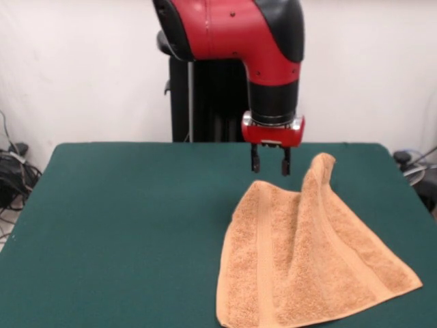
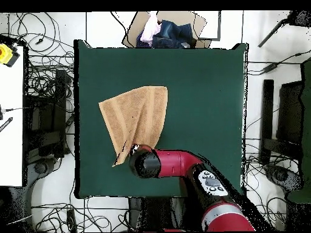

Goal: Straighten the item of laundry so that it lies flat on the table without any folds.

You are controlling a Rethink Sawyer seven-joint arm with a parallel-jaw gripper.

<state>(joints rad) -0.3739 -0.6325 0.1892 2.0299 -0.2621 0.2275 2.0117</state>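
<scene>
Towel (image 1: 311,266) bottom edge cut off.

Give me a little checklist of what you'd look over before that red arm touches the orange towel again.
1. Tool empty: ok, fingers apart, nothing between them.
2. Tool clear of the towel: ok in the front view, it hangs above the table beside the raised corner.
3. Towel flat: not ok, a ridge stands up along it.
4. Towel fully on the table: ok, all its edges lie inside the table in the overhead view.
5. Room to spread: ok, green surface lies open around it.
</scene>
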